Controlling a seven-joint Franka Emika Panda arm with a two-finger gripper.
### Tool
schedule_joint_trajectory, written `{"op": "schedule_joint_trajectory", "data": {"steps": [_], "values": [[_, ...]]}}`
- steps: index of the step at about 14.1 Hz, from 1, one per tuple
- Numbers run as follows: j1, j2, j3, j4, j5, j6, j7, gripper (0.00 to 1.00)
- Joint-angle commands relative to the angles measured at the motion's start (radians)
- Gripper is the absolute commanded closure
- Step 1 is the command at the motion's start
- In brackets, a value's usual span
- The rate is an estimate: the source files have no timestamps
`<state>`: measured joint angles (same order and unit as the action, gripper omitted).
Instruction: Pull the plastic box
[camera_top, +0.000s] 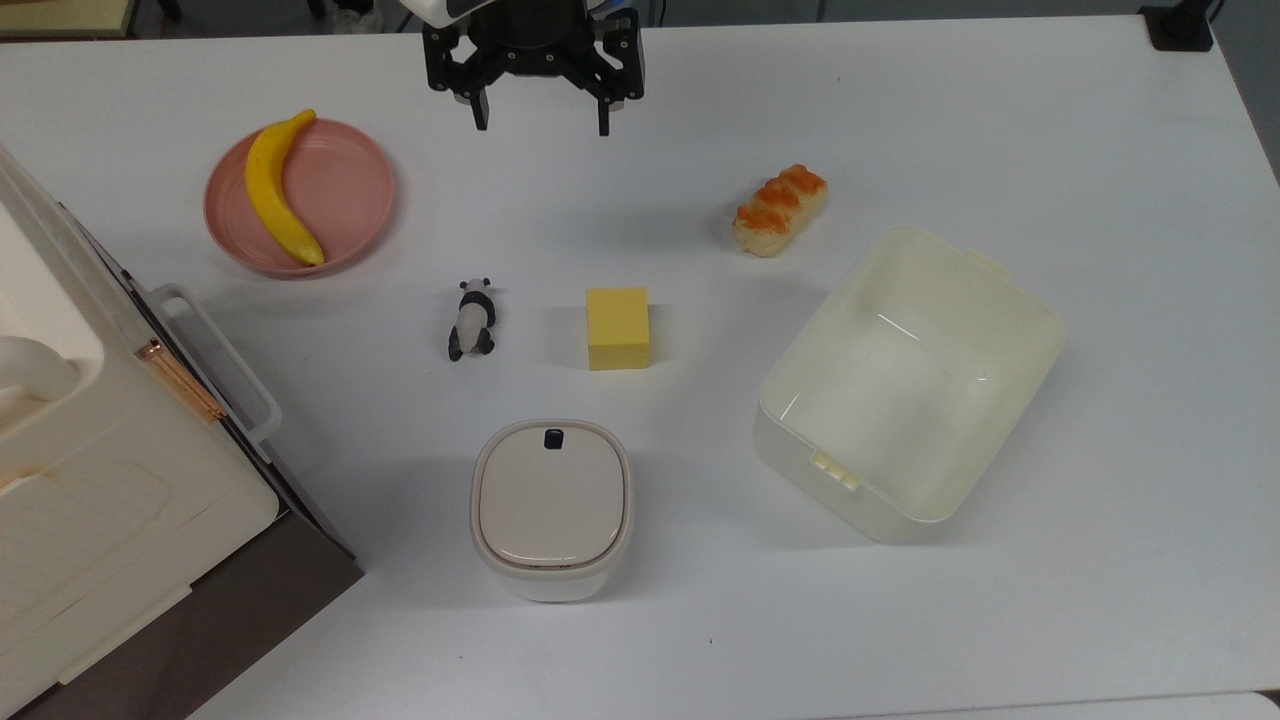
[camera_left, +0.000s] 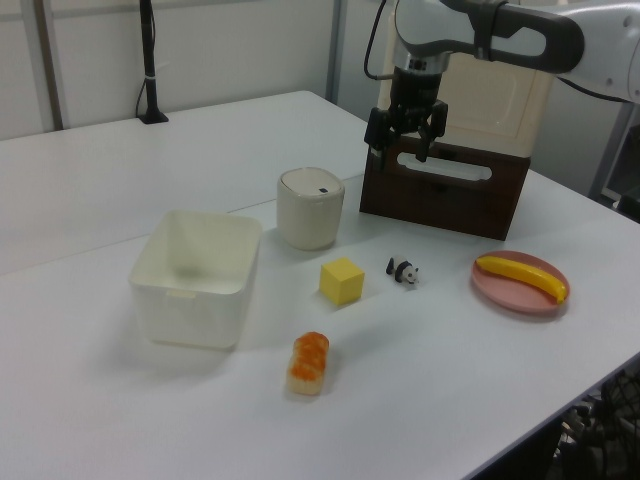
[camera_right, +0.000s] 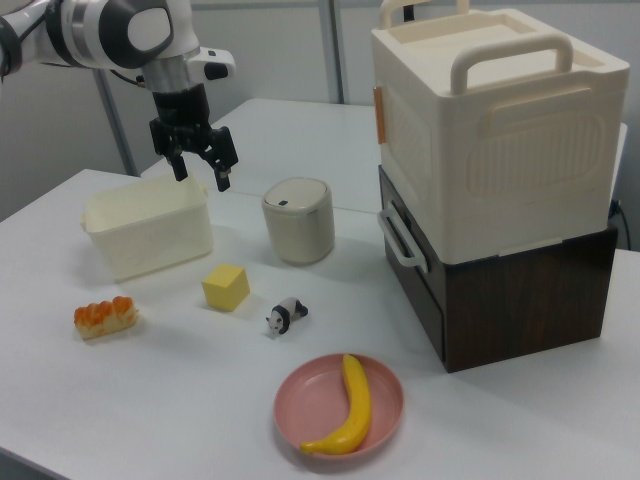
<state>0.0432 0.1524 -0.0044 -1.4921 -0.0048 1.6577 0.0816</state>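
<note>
Plastic box (camera_top: 1010, 300): translucent glossy plastic. Table (camera_top: 1000, 110): smooth matt white. Yellow block (camera_top: 618, 328): matt, possibly foam.

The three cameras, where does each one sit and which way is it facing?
Top view: overhead, looking straight down at the table; the hand enters at its top edge.
Left view: raised, beyond the table's plastic box end; arm at its upper right.
Right view: raised, near the pink plate; arm at its upper left.
All share the yellow block.
</note>
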Motion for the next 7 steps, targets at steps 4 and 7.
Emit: {"op": "schedule_joint_trajectory", "data": {"steps": [4,7], "values": [[0.035,0.013,-0.002,-0.01,-0.009,0.01,0.006,0.0],[0.09,0.018,-0.002,-0.008,0.009,0.017,0.021,0.0]]}}
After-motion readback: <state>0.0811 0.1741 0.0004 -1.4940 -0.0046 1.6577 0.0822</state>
